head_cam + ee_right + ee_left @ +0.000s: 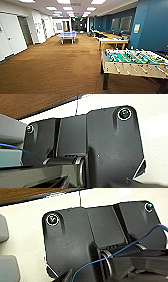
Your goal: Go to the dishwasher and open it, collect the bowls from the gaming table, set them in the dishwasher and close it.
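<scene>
Room: long hall, brown carpet (55,65), white wall at left, blue wall (155,25) at right.
Foosball table (133,61): near right, green field, rods across.
Yellow-topped tables (112,41): beyond it, in a row along blue wall.
Gaming table (98,32): possibly the pale top far down that row; too blurred to confirm, bowls not discernible.
Ping-pong table (67,35): blue, mid-hall, far.
Gripper fingers, left and right: cannot tell; dark plates fill wrist views.
</scene>
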